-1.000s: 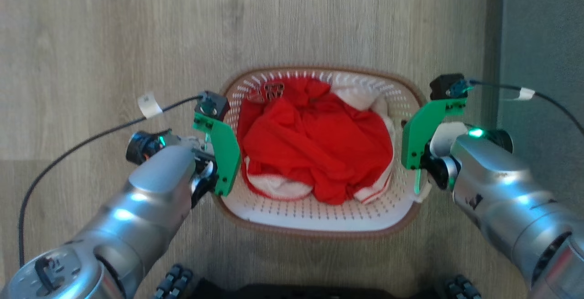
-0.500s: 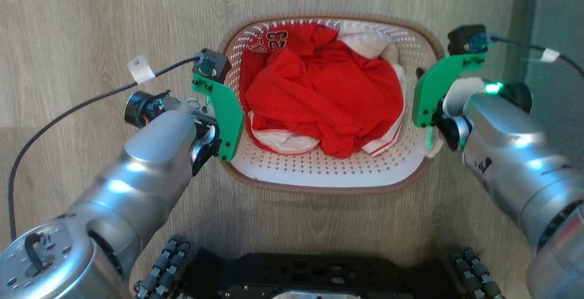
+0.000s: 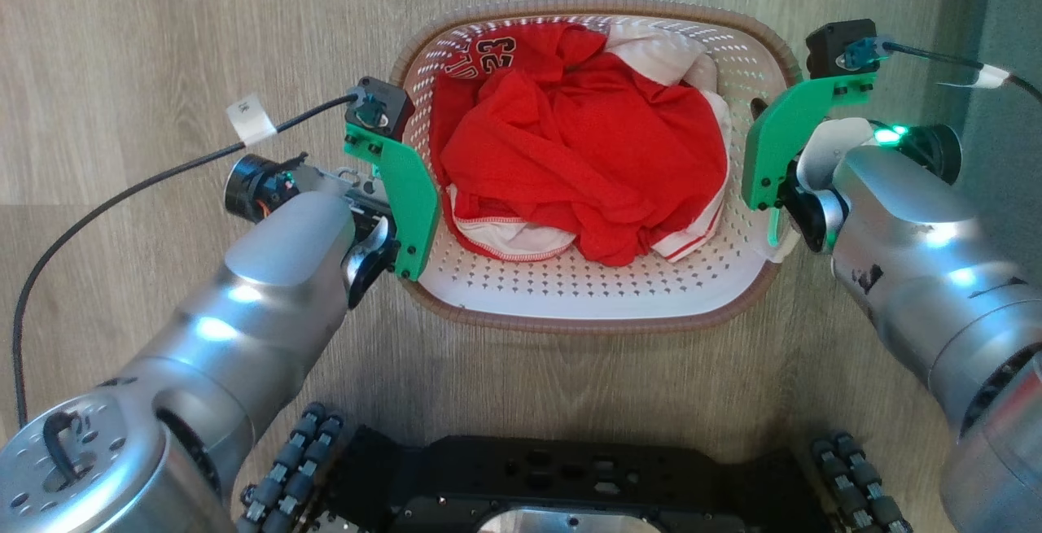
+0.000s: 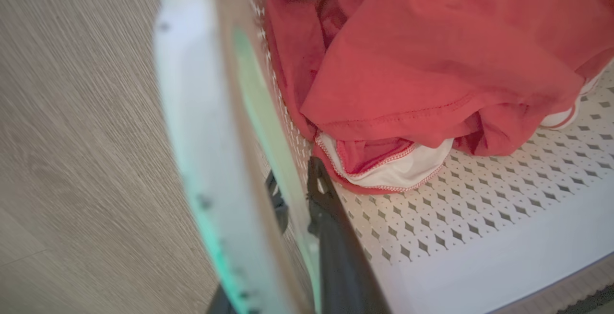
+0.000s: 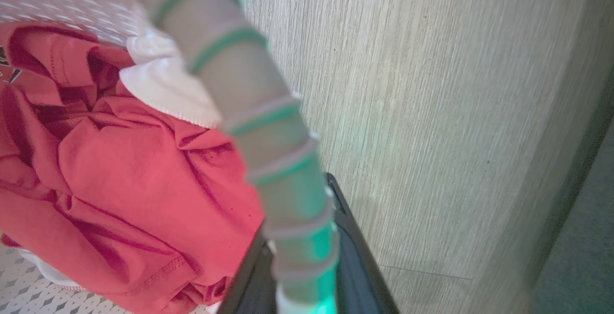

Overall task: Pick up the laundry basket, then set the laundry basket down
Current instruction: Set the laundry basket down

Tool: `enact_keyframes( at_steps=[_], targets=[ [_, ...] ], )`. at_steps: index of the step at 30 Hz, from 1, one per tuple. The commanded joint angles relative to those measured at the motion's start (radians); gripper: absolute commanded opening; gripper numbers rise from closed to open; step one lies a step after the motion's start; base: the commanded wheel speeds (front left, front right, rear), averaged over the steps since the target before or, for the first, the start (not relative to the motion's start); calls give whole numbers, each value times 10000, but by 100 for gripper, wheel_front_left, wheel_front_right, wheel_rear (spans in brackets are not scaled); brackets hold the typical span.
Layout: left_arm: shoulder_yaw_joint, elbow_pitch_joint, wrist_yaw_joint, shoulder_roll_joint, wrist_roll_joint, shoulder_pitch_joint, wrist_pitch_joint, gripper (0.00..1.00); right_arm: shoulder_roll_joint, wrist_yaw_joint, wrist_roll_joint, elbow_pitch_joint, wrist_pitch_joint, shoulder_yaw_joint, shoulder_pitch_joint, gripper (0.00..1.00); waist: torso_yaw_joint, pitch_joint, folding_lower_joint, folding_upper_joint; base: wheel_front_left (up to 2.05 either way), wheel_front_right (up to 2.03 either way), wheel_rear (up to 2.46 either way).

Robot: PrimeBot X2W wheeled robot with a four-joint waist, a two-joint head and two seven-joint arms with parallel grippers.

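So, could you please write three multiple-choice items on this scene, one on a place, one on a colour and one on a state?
1. The laundry basket is
A. left of both arms
B. between the left arm and the right arm
C. right of both arms
2. Its rim is
A. blue
B. black
C. brown
3. The left jaws are
A. shut across the basket's wall
B. open above the clothes
C. holding a loose sock

Answers: 1 B, one arm flanks each short side in the head view; 2 C, a brown woven-look band rings the white wall; 3 A, the left wrist view shows one finger inside the wall and one outside.
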Motion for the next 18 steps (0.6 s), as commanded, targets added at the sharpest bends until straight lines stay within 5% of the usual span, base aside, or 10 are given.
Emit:
enact_keyframes(
  at_steps=[1,8,9,10,11,18],
  targets=[
    [-20,-471,-132,-211,72,-16,-165,0,585,154,-179,-237,-138,186,226,0,-7,20,-1,0,0,0,0],
    [-29,-388,109,-211,14,-88,-335,0,579,154,-234,-142,-205,224,265,0,-20,91,-1,0,0,0,0],
    [-30,-372,163,-212,17,-98,-340,32,565,154,-258,-119,-212,228,254,0,-21,103,-1,0,0,0,0],
    [-31,-337,249,-212,42,-113,-346,78,546,154,-264,-97,-279,199,231,31,-18,117,-1,0,0,0,0],
    [-32,-286,352,-212,38,-110,-324,100,528,154,-268,-79,-354,168,213,95,-13,126,-1,0,0,0,0],
    [123,-39,785,-212,-329,-127,-610,100,461,154,-286,-27,-461,-10,209,100,-3,152,-1,0,0,0,0]
  ],
)
